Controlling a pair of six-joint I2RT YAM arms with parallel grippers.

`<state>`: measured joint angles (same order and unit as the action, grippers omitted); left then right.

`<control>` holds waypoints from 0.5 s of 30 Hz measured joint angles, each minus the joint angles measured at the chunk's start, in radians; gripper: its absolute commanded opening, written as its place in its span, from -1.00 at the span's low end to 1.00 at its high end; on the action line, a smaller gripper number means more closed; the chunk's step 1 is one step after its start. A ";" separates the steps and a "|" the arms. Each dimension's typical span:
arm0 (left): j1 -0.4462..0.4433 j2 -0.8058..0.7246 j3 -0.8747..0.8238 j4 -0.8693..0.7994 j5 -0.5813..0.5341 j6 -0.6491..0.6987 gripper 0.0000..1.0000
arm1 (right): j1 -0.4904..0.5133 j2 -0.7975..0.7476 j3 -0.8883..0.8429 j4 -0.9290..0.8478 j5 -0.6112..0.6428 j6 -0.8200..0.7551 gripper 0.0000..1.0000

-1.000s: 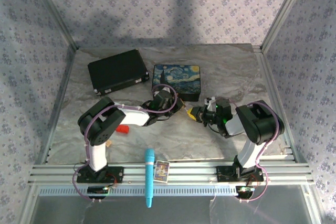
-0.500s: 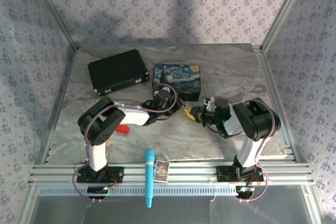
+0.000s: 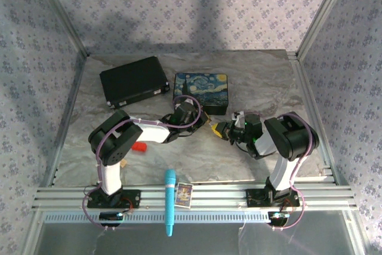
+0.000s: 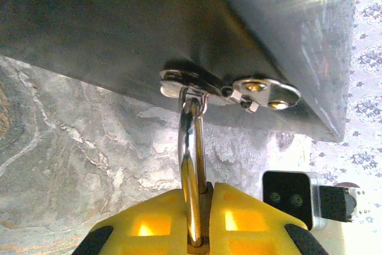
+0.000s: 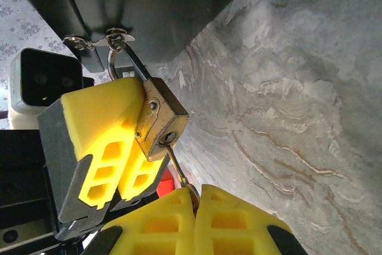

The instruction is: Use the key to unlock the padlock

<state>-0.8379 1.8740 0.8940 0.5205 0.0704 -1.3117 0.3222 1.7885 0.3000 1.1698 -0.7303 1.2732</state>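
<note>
At the hasp (image 4: pixel 186 83) on the painted box (image 3: pixel 200 88), I have my left gripper (image 4: pixel 200 207) clamped on the padlock (image 5: pixel 160 120) and my right gripper (image 5: pixel 194 204) pinching the key (image 5: pixel 177 170), whose tip sits in the keyhole (image 5: pixel 169 138), so turning it and freeing the shackle (image 4: pixel 191 147) remain, I judge.

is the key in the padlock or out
In: the key runs from the shut right pincer straight into the end face of the padlock, its tip hidden inside.
</note>
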 measured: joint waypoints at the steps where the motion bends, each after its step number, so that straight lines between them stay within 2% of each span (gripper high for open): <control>1: 0.000 0.000 0.000 0.002 0.003 -0.004 -0.77 | 0.002 0.004 0.000 0.002 0.000 0.003 -1.00; 15: 0.000 0.000 -0.001 0.006 0.035 -0.032 -0.78 | -0.013 0.013 -0.005 0.016 0.011 0.019 -1.00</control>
<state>-0.8383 1.8740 0.8932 0.5266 0.1051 -1.3437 0.3096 1.8011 0.2955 1.1862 -0.7197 1.2919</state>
